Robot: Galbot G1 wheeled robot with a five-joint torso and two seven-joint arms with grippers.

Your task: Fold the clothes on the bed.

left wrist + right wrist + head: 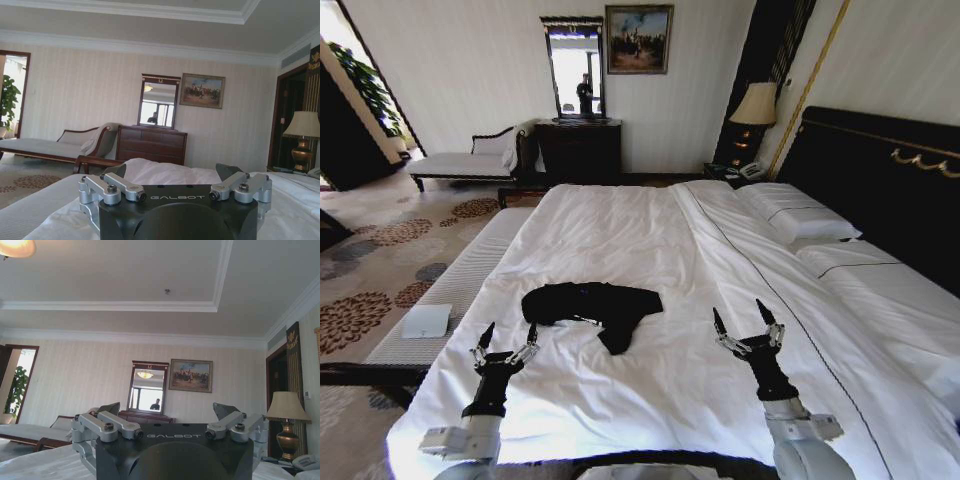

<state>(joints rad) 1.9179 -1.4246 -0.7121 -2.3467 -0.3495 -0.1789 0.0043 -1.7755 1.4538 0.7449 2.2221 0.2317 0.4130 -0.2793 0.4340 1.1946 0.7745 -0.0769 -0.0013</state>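
The black T-shirt (592, 305) lies crumpled mid-frame on the bed (650, 240). Left pincer (507, 337) and right pincer (745, 319) hover spread, empty — a blind pinch could snag the sheet.

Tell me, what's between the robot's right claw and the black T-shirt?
Just bare white sheet, in the head view, between the open right gripper and the T-shirt.

**What you cannot make out**

The clothes (592, 305) lie bunched — any lettering is buried in the folds. The bed (650, 250) runs off the head view at 3 and 6 o'clock, its headboard (880, 190) cut off at 3. In both wrist views, each gripper's black body hides the bedding beneath it — you see little of the fingers past their knuckles.
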